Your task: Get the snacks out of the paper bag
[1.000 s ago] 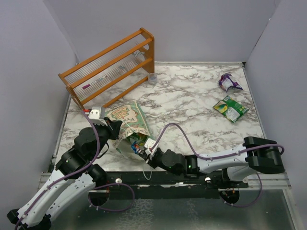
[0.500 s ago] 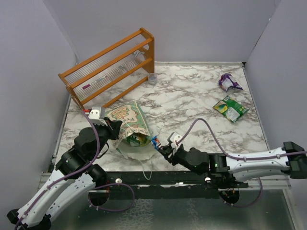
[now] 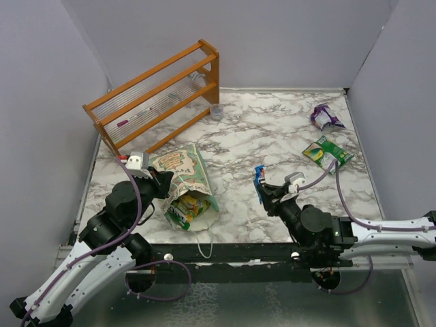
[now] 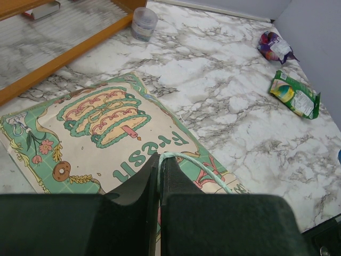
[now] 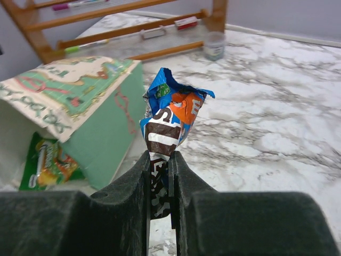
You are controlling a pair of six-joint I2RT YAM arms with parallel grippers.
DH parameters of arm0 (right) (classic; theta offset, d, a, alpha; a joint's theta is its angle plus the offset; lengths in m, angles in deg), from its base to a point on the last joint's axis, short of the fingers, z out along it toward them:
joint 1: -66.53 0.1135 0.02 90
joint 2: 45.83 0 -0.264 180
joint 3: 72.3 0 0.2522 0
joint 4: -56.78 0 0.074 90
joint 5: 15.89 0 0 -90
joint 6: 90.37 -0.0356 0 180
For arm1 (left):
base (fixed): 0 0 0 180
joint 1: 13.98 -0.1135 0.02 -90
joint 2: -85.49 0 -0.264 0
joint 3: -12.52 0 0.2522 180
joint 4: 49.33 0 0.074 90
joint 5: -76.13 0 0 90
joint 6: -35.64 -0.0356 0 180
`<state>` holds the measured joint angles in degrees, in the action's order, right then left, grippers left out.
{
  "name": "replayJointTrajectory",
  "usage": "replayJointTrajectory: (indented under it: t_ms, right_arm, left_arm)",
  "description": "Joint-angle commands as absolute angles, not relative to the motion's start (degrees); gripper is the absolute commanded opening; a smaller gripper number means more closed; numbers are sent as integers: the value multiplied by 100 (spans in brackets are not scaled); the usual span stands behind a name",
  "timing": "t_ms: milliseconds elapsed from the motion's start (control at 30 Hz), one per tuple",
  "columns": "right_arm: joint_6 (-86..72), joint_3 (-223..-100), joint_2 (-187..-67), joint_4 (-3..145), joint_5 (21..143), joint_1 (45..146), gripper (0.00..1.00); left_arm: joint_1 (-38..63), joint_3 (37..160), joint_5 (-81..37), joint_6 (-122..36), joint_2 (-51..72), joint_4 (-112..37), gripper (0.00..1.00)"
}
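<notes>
The green paper bag (image 3: 185, 178) lies on its side at the near left, mouth toward the front, printed face up (image 4: 101, 128). A green-yellow snack packet (image 3: 185, 208) shows in its mouth and in the right wrist view (image 5: 50, 162). My left gripper (image 3: 165, 184) is shut on the bag's pale green string handle (image 4: 184, 162). My right gripper (image 3: 262, 189) is shut on a blue, brown and orange snack packet (image 5: 170, 114), held above the table right of the bag. A green packet (image 3: 328, 154) and a purple packet (image 3: 326, 117) lie at the far right.
An orange wooden rack (image 3: 157, 95) stands at the back left with a small clear cup (image 3: 216, 112) beside it. Grey walls close in the marble table (image 3: 272, 136) on three sides.
My right gripper has pulled out of the bag's mouth with the blue packet and moved right and away from the bag. The left arm has held still.
</notes>
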<state>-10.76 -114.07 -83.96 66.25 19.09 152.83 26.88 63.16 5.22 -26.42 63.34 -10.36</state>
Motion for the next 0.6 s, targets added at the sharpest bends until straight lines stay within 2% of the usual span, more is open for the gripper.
replayJointTrajectory:
  t_ms: [0, 167, 400, 567]
  right_arm:
    - [-1233, -11399, -8363, 6474, 727, 15137, 9]
    - [-1626, -11493, -8804, 6850, 1464, 14294, 9]
    - [-2388, -11979, -10092, 7449, 3506, 12099, 9]
    - [-3043, -12200, -10725, 7675, 4300, 10706, 9]
  left_arm:
    - [2680, 6346, 601, -2633, 6297, -1091, 0]
    - [2678, 6363, 582, -2633, 6249, -1084, 0]
    - [2676, 6354, 599, -2629, 6282, -1083, 0]
    - [2680, 6362, 582, -2633, 6274, -1078, 0]
